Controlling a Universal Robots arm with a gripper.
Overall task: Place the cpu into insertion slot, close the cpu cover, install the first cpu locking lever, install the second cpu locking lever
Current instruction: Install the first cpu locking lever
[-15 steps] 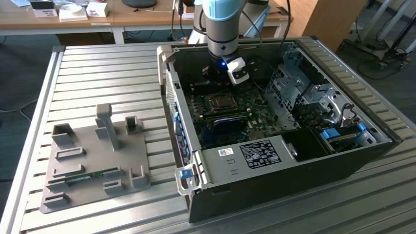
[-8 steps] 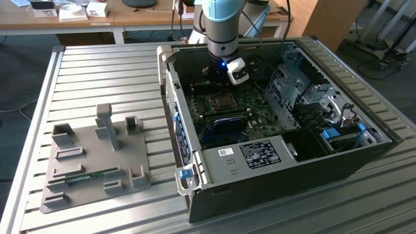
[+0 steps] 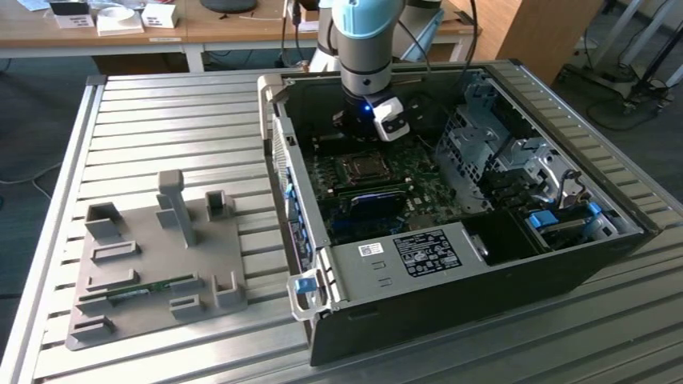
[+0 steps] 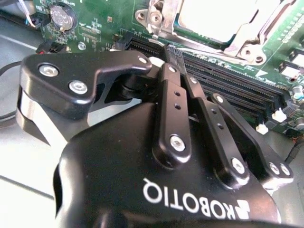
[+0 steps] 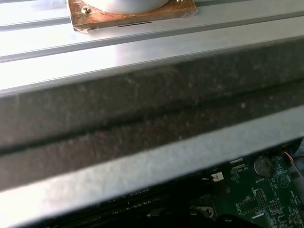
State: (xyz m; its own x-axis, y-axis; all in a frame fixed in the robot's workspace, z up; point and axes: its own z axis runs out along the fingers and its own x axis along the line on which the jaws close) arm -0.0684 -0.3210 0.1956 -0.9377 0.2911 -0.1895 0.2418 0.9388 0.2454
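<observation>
"Pincer [image 4: 172, 51] looks pinched shut to me, both black fingers [image 4: 173, 95] pressed side by side. Has it got hold of anything?"

"Nothing I can see between them. The tips sit low over the green board [image 4: 95, 26], right at the end of the long black memory slots [image 4: 228, 80], just beside the socket."

"And the cpu [image 4: 223, 16]?"

"Already down in the insertion slot [image 3: 357, 169]. Its pale metal top shows through the window of the cpu cover [image 4: 164, 19], which lies flat over it."

"Is the pincer touching that cover?"

"Can't tell. In the second wrist view the tips end just short of its near edge, but whether they meet the metal there is hidden."

"What else is on the board?"

"A round coin battery [image 4: 63, 15] off towards one corner, well apart from the socket. It turns up in the first wrist view too, under the dark wall of the case."

"Where does all this sit?"

"Inside an open black computer case [image 3: 481, 272] lying on its side on a ribbed metal worktop [image 3: 171, 120]. The arm [image 3: 363, 40] reaches straight down into the case from above, a small blue light glowing near its wrist."

"And that grey thing?"

"A grey plastic holder tray [image 3: 149, 264] with posts and pockets, on the worktop to the exterior view's left of the case, with a small green strip lying in one of its grooves."
</observation>
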